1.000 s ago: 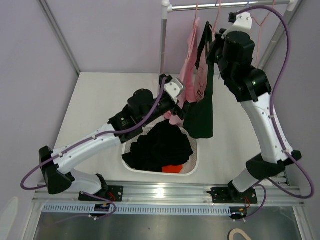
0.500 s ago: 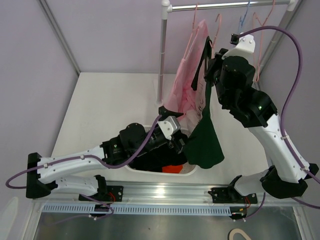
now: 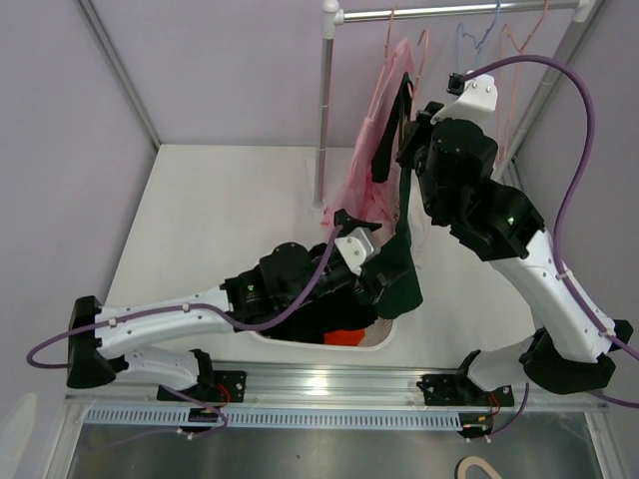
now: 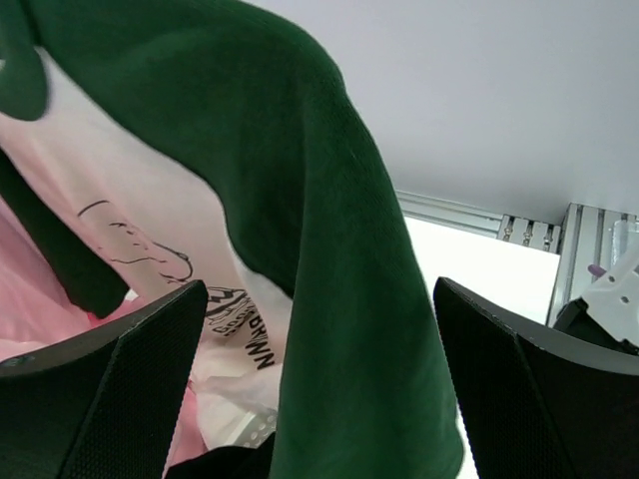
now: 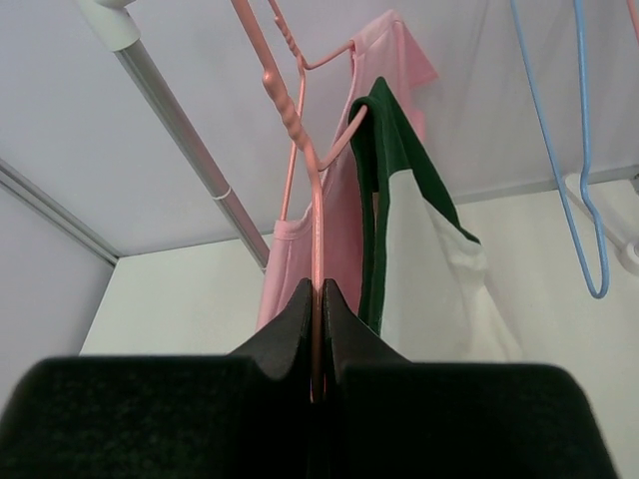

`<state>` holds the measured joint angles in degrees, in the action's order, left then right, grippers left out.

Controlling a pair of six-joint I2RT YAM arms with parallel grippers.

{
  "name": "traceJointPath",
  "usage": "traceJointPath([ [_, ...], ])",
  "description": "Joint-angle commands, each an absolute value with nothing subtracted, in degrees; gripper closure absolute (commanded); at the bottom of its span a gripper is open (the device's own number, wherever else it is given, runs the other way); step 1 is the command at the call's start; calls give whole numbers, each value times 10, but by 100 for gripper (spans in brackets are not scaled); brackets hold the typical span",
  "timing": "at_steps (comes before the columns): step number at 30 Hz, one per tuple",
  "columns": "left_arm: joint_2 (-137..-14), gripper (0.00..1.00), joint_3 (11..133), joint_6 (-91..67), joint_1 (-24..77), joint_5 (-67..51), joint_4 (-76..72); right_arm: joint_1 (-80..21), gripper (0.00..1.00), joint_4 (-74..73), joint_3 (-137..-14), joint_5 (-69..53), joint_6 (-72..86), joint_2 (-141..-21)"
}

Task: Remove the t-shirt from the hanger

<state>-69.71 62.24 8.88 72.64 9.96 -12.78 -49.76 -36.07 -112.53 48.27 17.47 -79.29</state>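
Table (image 3: 220, 200): white.
T-shirt (image 4: 329, 249): green and white, hung at 12 o'clock on hanger, hem reaching basket rim.
Basket (image 3: 387, 337): 6 o'clock, holds dark clothes.
Hanger (image 5: 318, 200): pink wire.
Right gripper (image 5: 318, 291): clamped on hanger.
Left gripper (image 4: 319, 289): spread wide, t-shirt hanging between its fingers.

A green fold of the t-shirt (image 4: 329, 249) hangs between the left gripper's (image 4: 319, 289) 2 wide-apart black fingers (image 4: 110, 399). Left of that fold lies white printed cloth (image 4: 150, 230), then pink cloth (image 4: 40, 309).

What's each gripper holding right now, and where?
Right gripper pinches the pink hanger on its wire. Left gripper holds nothing, open around the green t-shirt.
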Motion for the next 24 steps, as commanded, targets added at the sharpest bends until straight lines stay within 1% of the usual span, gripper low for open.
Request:
traceJointPath([
  [1,-722,0,655,83,730,102,-163,-513,100,-303,-1157,504,182,-788],
  [2,-729,1,659,83,731,103,-166,-516,100,-302,-1157,506,181,-789],
  [3,-743,18,668,83,730,103,-164,-518,100,-301,-1157,508,177,-790],
  [4,-749,32,673,83,731,104,-162,-519,100,-301,-1155,511,175,-791],
  [5,-755,57,684,82,730,104,-152,-519,100,-298,-1156,515,171,-791],
  [7,-766,76,698,83,730,96,-142,-519,100,-299,-1158,517,166,-794],
  [8,-769,96,705,82,730,96,-135,-519,100,-297,-1159,517,165,-795],
  [9,-768,99,707,82,731,96,-130,-519,100,-296,-1160,518,163,-795],
  [12,-744,99,709,78,743,75,-100,-512,100,-274,-1159,543,136,-800],
  [13,-720,99,710,94,772,79,-92,-505,100,-266,-1160,545,124,-807],
  [15,-699,99,696,116,811,128,-90,-463,100,-272,-1177,528,122,-817],
  [16,-690,99,693,125,843,140,-83,-449,100,-279,-1189,510,124,-824],
  [20,-647,99,659,112,902,175,-88,-407,100,-285,-1247,492,99,-866],
  [23,-638,99,628,89,931,187,-102,-373,100,-296,-1297,472,91,-891],
  [24,-639,99,615,79,934,193,-106,-365,100,-305,-1331,467,91,-911],
])
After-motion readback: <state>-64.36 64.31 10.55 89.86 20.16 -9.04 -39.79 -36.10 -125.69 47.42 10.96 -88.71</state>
